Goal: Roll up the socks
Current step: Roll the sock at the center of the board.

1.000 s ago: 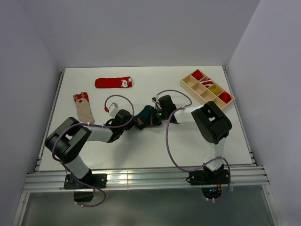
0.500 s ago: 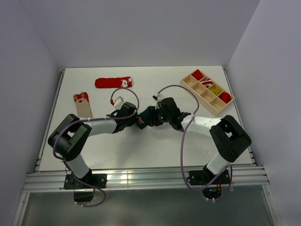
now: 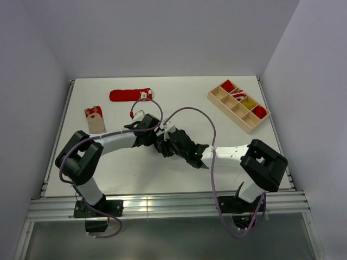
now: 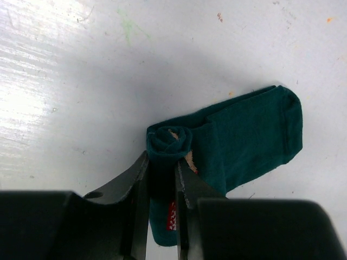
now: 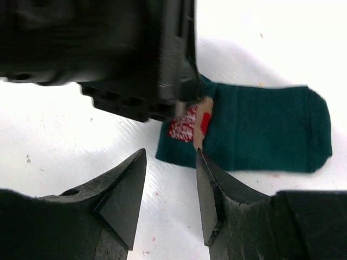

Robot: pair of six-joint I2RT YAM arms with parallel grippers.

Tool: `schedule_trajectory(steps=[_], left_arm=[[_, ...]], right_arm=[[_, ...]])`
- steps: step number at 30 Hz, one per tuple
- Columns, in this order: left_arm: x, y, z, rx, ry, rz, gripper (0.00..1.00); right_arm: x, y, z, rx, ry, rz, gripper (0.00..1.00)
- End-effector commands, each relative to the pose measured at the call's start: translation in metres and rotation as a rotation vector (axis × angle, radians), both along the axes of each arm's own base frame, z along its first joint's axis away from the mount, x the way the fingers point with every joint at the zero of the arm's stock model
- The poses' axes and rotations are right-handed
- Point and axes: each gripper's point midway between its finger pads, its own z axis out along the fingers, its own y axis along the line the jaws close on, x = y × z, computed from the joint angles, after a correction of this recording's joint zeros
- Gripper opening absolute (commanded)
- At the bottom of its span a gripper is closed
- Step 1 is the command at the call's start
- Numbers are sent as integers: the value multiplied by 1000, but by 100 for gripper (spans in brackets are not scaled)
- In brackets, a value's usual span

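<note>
A dark green sock lies flat on the white table, one end wound into a small roll. My left gripper is shut on that roll, one finger on each side. In the right wrist view the same green sock shows its red-and-white figure beside the left gripper's black body. My right gripper stands open just short of the sock's edge, with only bare table between its fingers. Both grippers meet at the table's middle. A red sock and a beige sock lie at the back left.
A wooden compartment tray sits at the back right with red and yellow rolled items inside. Purple cables loop over both arms. Grey walls close in the table on three sides.
My right gripper has opened, let go of the green sock and drawn back toward the near side. The left gripper has closed on the rolled end and shifted slightly right.
</note>
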Motion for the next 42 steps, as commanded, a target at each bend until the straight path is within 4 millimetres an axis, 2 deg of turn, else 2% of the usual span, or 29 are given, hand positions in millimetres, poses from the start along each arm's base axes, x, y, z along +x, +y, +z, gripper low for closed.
schedule_trajectory(steps=[1, 6, 19, 23, 25, 28, 29, 30, 32, 35, 36, 37, 40, 42], left_arm=[[-18, 3, -5, 41, 75, -54, 0], [-19, 0, -2, 32, 80, -62, 0], [-24, -7, -7, 10, 100, -82, 0], [-24, -9, -8, 6, 105, -83, 0], [-25, -10, -9, -1, 104, -84, 0], [-25, -11, -8, -11, 97, -81, 1], [-24, -11, -6, -17, 92, -80, 2], [-23, -11, -5, -20, 85, -78, 4], [-23, -12, -2, -34, 64, -80, 15], [-21, -8, 6, -43, 28, -62, 31], [-20, -5, 8, -38, 12, -53, 36], [-21, -3, 13, -44, -1, -49, 44], [-19, 1, 22, -64, -37, -33, 60], [-16, 0, 31, -95, -72, -30, 66]], right_arm=[[11, 11, 14, -11, -122, -25, 49], [7, 22, 0, -34, -122, -21, 50], [16, 24, -36, -101, -112, -64, 50], [14, 30, -40, -110, -102, -47, 49], [13, 29, -45, -126, -95, -52, 47], [11, 26, -50, -139, -82, -59, 35], [9, 25, -53, -140, -68, -58, 21], [8, 24, -55, -144, -60, -57, 14], [6, 23, -57, -141, -39, -54, 0], [-1, 21, -68, -120, 60, -28, 0], [-1, 22, -66, -85, 90, -31, 0], [2, 18, -68, -64, 124, -37, 0], [-3, 17, -70, 1, 225, -1, 0], [-6, 16, -74, 40, 315, 35, 0]])
